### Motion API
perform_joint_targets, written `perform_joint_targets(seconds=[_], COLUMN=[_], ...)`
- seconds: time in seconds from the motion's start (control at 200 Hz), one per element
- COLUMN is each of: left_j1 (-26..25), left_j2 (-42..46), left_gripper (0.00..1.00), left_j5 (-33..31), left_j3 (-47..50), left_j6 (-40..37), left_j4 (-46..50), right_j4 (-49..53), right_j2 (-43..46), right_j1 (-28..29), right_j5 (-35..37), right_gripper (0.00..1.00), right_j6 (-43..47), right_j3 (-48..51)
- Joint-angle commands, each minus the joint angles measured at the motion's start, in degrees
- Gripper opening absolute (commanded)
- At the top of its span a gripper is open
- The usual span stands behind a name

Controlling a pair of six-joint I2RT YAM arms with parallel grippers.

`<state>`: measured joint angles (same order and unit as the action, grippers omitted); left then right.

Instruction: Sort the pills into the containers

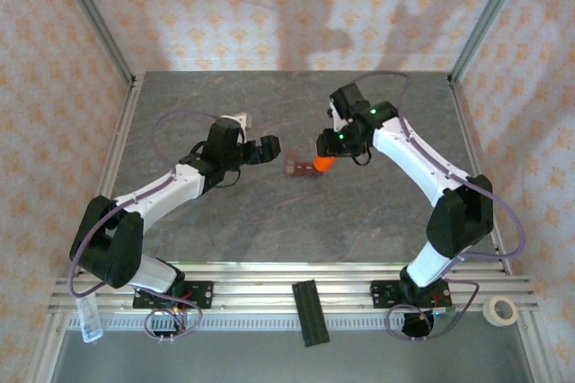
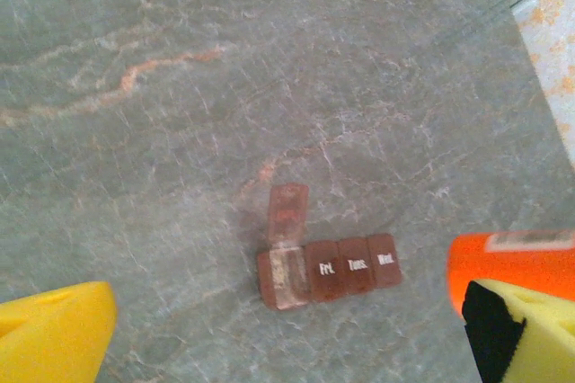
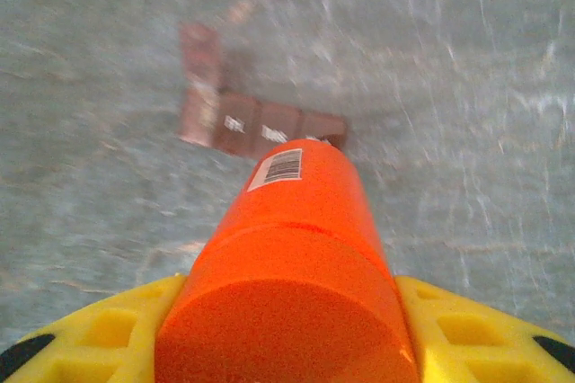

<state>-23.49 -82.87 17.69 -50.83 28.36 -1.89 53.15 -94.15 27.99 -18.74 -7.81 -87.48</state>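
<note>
**1 grip full, 1 empty**

The right gripper (image 3: pixel 287 334) is clamped round the orange bottle (image 3: pixel 287 257), whose far end hangs just at 1 end of the containers (image 3: pixel 256 127). That red-brown row of 4 sits on the table (image 1: pixel 269 221), between both arms, with the lid (image 2: pixel 288 212) at its other end flipped up. The left gripper (image 1: pixel 268 149) hovers near, jaws spread wide, holding nothing.

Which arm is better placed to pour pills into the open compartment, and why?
Right, probably. The right hand is shut on the orange bottle, whose far end hangs by the containers, one lid flipped open. The left hand stands open and empty beside them.
</note>
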Motion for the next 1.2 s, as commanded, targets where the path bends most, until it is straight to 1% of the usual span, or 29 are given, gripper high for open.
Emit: perform_joint_targets(seconds=[0.0, 0.105, 0.195, 0.23, 0.3, 0.36, 0.44, 0.571, 0.676, 0.851, 0.946, 1.196], left_j1=[0.5, 0.5, 0.5, 0.5, 0.5, 0.5, 0.5, 0.1, -1.1, -4.0, -4.9, -5.6], left_j2=[-0.4, -0.4, 0.0, 0.1, 0.1, -0.2, -1.1, -2.4, -2.9, -3.0, -3.0, -3.6], left_gripper=[1.00, 1.00, 1.00, 1.00, 1.00, 1.00, 1.00, 1.00, 1.00, 0.99, 0.97, 0.87], left_j5=[-3.1, -3.6, -3.9, -3.5, -1.8, 0.8, 3.6, 7.4, 7.9, 7.7, 7.0, 8.5], left_j3=[0.2, 1.2, 3.2, 4.5, 8.0, 10.3, 11.9, 11.1, 10.3, 9.6, 9.8, 9.6], left_j6=[-8.6, -14.3, -19.3, -21.2, -24.7, -27.9, -29.8, -31.4, -32.7, -36.3, -36.7, -36.3], left_j4=[-5.6, -9.6, -15.4, -19.0, -27.2, -34.7, -40.8, -42.5, -42.6, -40.3, -40.6, -39.8], right_j4=[3.7, 7.0, 9.3, 10.0, 10.9, 10.9, 10.9, 12.2, 11.8, 8.2, 7.4, 6.1], right_j2=[-2.7, -7.0, -10.4, -11.4, -12.9, -13.8, -14.3, -14.2, -12.9, -9.9, -9.1, -7.8], right_j1=[0.2, 0.0, -0.8, -1.4, -2.9, -4.3, -5.8, -6.2, -6.1, -5.8, -5.1, -2.6], right_j5=[-2.8, -4.7, -7.3, -8.7, -12.7, -16.1, -21.3, -24.0, -25.2, -27.9, -28.6, -29.3], right_gripper=[0.30, 0.30, 0.29, 0.29, 0.29, 0.29, 0.29, 0.29, 0.29, 0.29, 0.29, 0.28], right_j6=[1.9, 3.4, 4.3, 4.5, 4.5, 4.4, 4.3, 5.8, 5.4, 3.3, 2.7, 1.5], right_j3=[-7.5, -16.2, -23.0, -25.3, -28.9, -30.9, -32.3, -32.6, -30.3, -24.2, -22.3, -20.7])
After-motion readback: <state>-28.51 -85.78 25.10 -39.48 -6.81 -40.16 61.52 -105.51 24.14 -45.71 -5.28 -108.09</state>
